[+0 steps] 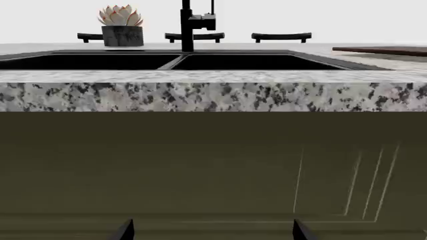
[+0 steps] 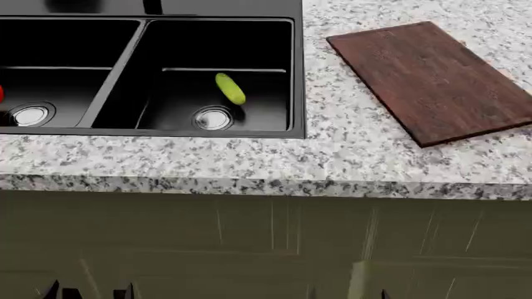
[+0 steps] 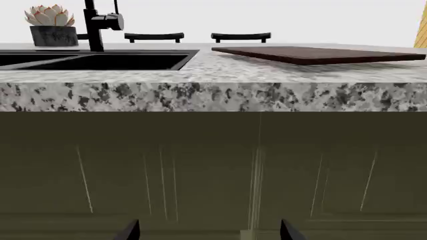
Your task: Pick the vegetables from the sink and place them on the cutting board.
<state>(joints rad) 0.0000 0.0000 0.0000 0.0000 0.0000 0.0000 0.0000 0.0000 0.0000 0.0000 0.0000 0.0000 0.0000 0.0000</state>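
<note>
Lying in the right basin of the black sink (image 2: 298, 75), a yellow-green cucumber (image 2: 230, 88) rests near the drain. A red tomato (image 2: 1, 93) peeks from the left basin. The cutting board (image 2: 432, 78) sits bare on the speckled tabletop (image 2: 349, 149). Both jaws hang open below.

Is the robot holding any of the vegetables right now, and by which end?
Nothing is held. Both grippers hang open below the counter; the cucumber lies in the sink.
</note>
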